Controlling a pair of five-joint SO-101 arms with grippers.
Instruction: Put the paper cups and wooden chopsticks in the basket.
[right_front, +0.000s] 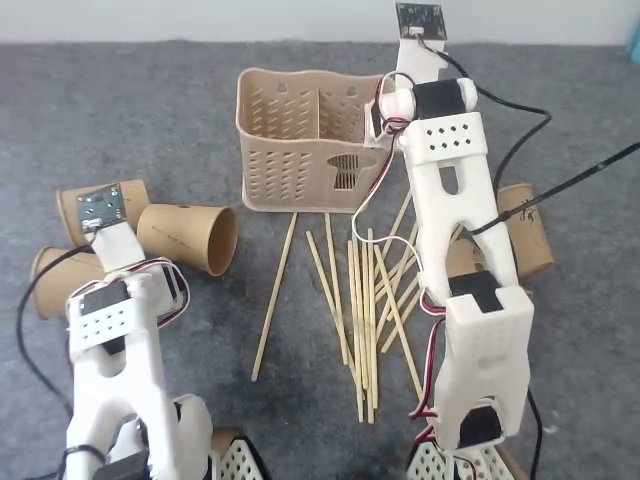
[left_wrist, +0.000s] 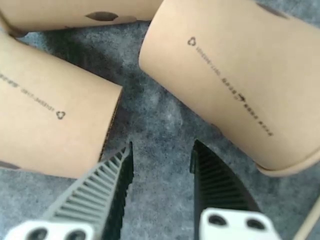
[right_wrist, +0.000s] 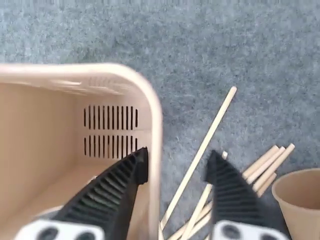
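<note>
Three paper cups lie on their sides at the left: one (right_front: 190, 237) nearest the middle, one (right_front: 55, 280) at the edge, one (right_front: 135, 195) behind. My left gripper (left_wrist: 161, 155) hangs open above the carpet gap between two of them (left_wrist: 50, 120) (left_wrist: 240, 75), holding nothing. The tan basket (right_front: 300, 140) stands at the back. At its right end my right gripper (right_wrist: 177, 160) is open and empty, one finger inside the rim (right_wrist: 155, 115), the other outside. Several wooden chopsticks (right_front: 365, 300) lie fanned out in front of the basket. Another cup (right_front: 525, 225) lies right of the right arm.
Grey carpet (right_front: 150, 110) covers the table. The right arm's body (right_front: 450, 200) stretches over the chopsticks' right side and partly hides a further cup (right_front: 465, 258). One chopstick (right_front: 275, 295) lies apart to the left. A cup's mouth (right_wrist: 300, 200) is near the right gripper.
</note>
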